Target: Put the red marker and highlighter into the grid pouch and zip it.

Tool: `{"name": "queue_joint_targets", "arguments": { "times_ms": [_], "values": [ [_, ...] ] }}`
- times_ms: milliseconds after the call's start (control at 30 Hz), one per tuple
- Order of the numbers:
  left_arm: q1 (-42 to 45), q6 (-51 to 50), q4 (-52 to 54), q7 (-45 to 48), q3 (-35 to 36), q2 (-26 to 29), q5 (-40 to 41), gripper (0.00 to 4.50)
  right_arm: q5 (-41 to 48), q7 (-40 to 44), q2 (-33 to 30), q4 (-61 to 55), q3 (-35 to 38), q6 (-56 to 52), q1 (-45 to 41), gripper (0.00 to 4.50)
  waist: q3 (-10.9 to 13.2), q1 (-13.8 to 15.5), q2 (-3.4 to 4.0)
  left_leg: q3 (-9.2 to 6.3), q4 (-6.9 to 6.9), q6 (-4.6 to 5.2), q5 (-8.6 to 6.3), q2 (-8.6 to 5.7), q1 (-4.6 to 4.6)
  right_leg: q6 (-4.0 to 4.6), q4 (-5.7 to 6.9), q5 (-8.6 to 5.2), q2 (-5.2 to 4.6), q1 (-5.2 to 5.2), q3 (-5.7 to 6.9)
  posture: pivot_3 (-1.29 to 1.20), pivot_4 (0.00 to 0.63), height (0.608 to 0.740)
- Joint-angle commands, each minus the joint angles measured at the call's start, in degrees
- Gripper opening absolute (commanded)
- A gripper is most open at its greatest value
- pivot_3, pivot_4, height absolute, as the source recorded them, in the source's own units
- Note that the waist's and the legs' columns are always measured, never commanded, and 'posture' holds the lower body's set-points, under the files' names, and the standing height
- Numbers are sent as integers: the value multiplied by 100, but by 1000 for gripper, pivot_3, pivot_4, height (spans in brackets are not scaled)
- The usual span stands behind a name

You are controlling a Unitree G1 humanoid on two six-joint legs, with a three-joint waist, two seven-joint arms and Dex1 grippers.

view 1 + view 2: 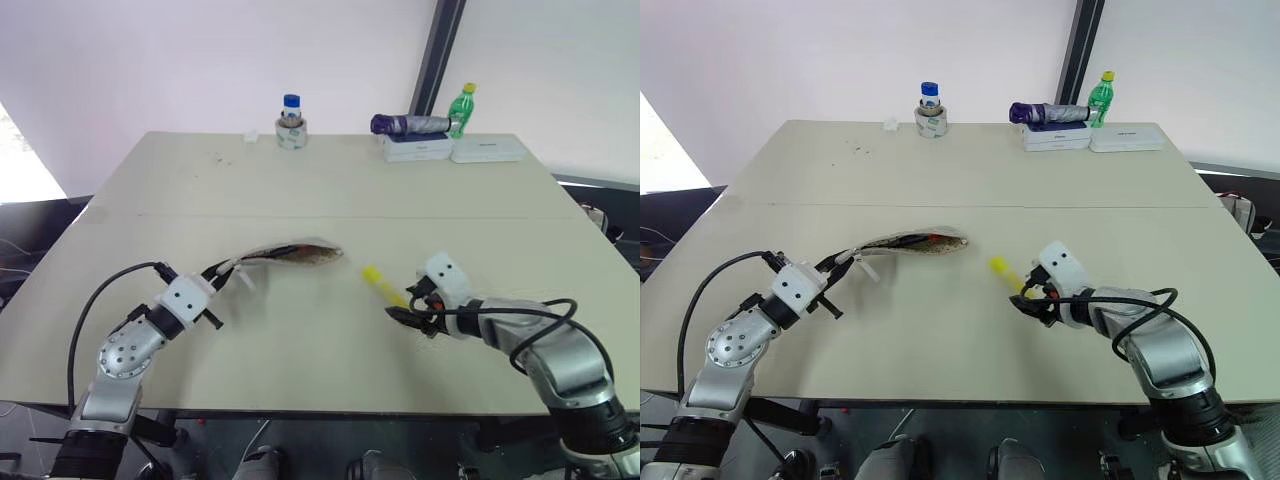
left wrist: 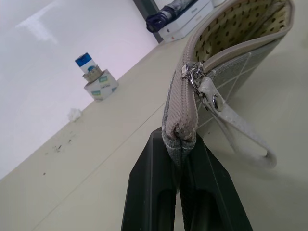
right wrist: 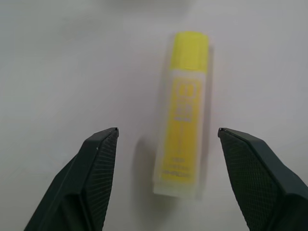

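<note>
The grid pouch [image 1: 296,255] is held up off the table with its mouth gaping, its zipper pull and white strap [image 2: 226,115] near the held end. My left gripper [image 2: 180,140] is shut on that end of the pouch. A bit of red, likely the red marker [image 1: 937,238], shows inside the mouth. To the pouch's right the yellow highlighter [image 3: 183,115] lies flat on the table. My right gripper [image 3: 168,132] is open just over the highlighter's near end, one finger on each side and neither touching it.
At the table's far edge stand a tape roll with a blue-capped bottle [image 1: 291,128], white boxes [image 1: 450,148] with a folded purple umbrella [image 1: 410,124] on top, and a green bottle [image 1: 461,108]. Bare tabletop [image 1: 330,190] stretches behind the pouch.
</note>
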State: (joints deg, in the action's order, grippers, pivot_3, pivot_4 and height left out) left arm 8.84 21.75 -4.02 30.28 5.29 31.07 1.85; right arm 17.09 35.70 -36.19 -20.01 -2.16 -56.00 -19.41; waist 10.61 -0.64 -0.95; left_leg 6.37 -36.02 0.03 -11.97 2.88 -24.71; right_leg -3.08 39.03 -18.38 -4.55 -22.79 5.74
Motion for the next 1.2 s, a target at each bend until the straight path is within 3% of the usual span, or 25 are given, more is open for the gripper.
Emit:
{"name": "queue_joint_targets", "arguments": {
  "times_ms": [33,233,433,533,633,767,1200],
  "values": [
    [15,96,151,-16,64,26,65,0,-98,-180,25,-5,-93,3,-121,3546,0,0,0,0,-1,0,0,0,0,0,0,0,0,0,0,0,150,737],
    [7,89,170,-41,64,16,45,0,-332,-330,-90,278,-255,127,-58,3546,0,2,-1,0,-2,0,0,0,0,0,0,0,0,1,0,0,150,737],
    [26,96,163,-52,61,3,47,0,-263,-186,-256,323,-159,142,-94,855,-1,8,-1,0,-6,1,-1,-1,0,0,0,0,0,4,0,0,150,737],
    [34,100,153,-51,57,1,50,0,-135,79,-397,203,-57,379,-160,879,-1,10,-1,0,-6,1,-1,-1,0,0,0,0,0,3,0,0,150,737],
    [92,109,76,-34,50,5,56,0,476,1149,-737,-65,283,987,-194,879,1,6,-1,0,-5,2,-1,-1,-1,0,0,0,0,2,0,0,150,737],
    [167,140,-12,-14,18,-2,46,0,847,1951,-1181,-63,413,1286,-376,879,1,6,-3,-1,-5,2,-1,0,-1,0,0,0,2,2,1,0,150,737],
    [320,96,182,-14,-331,-141,-129,0,250,1621,-212,595,-854,1568,-1387,879,1,9,-4,-1,-12,4,-2,-3,-3,0,1,1,-2,3,1,0,150,737]
  ]
}}
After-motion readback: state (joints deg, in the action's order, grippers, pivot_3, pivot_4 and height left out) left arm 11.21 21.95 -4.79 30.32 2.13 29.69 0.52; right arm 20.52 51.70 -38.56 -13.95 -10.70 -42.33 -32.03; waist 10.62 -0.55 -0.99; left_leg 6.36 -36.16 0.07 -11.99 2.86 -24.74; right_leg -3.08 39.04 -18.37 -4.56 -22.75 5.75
